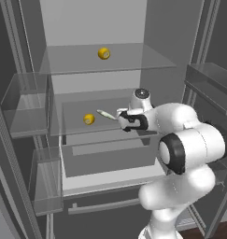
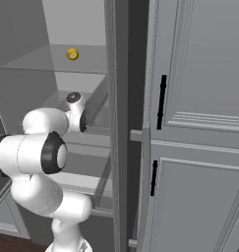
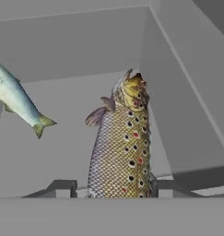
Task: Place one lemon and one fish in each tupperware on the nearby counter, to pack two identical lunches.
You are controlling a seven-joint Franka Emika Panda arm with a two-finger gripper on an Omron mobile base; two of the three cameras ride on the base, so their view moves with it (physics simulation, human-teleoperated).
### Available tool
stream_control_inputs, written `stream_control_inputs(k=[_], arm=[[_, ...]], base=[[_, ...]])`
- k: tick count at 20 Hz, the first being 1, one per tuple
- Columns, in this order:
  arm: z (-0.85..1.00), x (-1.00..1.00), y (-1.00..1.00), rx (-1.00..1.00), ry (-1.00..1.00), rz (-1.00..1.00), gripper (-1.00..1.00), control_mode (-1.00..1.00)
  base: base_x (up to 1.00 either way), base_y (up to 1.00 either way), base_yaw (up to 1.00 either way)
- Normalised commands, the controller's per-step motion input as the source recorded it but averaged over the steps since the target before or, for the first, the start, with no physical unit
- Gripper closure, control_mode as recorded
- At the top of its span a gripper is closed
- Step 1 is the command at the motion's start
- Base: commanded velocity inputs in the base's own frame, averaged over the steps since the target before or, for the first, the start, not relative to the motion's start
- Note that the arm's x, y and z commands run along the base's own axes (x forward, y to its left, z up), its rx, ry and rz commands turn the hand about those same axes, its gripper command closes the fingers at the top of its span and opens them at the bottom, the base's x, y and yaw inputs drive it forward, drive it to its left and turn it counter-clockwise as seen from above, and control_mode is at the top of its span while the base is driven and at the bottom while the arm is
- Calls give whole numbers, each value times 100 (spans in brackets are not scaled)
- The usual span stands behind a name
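- The left base view is taken from behind the arm (image 1: 189, 154), which rises at the lower right of the frame; the open fridge is faced head-on from a moderate distance.
- The right base view is taken from the other side; the arm stands at the lower left, and grey cabinet doors (image 2: 199, 123) are seen close on the right.
- The upper shelf (image 1: 105, 63) with its lemon (image 1: 103, 53) is shared by both base views.
- The hand view is set very near, along the claw (image 3: 114, 188), towards a spotted fish (image 3: 120, 143).
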Motion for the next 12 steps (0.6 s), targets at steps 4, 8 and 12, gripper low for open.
stream_control_inputs(k=[4,8,12], arm=[[81,-100,0,0,-14,0,100,-100],[96,-100,0,0,-8,0,100,-100],[94,-100,0,0,-2,0,100,-100]], base=[[0,0,0],[0,0,0],[0,0,0]])
